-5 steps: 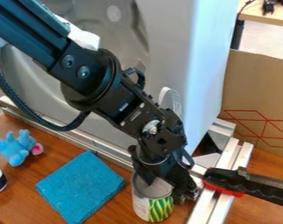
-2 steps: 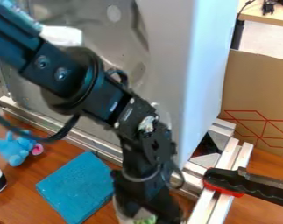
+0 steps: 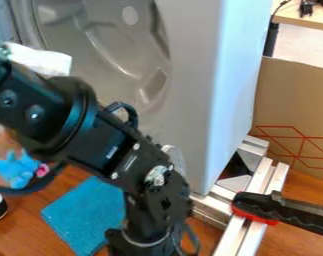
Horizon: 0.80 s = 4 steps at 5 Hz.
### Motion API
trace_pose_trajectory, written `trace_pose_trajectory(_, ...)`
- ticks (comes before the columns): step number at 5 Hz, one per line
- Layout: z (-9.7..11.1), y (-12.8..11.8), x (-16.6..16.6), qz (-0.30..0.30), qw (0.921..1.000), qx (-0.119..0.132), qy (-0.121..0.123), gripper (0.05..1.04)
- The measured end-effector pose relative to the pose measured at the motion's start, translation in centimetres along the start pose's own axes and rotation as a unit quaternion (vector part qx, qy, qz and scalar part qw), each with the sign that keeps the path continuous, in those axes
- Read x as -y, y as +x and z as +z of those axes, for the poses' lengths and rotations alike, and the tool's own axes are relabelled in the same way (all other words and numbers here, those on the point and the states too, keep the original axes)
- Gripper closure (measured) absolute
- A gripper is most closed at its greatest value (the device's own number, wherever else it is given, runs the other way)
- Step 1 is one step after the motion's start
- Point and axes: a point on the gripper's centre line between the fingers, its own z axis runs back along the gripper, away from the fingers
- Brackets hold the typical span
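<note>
Camera view: black robot arm [image 3: 140, 175] bends low beside blue cloth [image 3: 83, 215]; pincer [image 3: 147, 249] at bottom edge, cannot tell if apart, together or clamped. Careful work likely calls for slow, steady wrist, clear of metal rail [image 3: 209, 206].

My arm works in what looks like a robotics lab or workshop. At lower right, metal rails [image 3: 256, 186] and a clamp [image 3: 264, 206] sit on the wood-look tabletop [image 3: 300, 189], with cardboard [image 3: 294, 105] behind.
</note>
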Motion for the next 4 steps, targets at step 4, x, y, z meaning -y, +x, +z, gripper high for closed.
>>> trace_pose_trajectory(4,3.5,-0.8,-4.4,0.059,0.9973,0.033,-0.03,0.083)
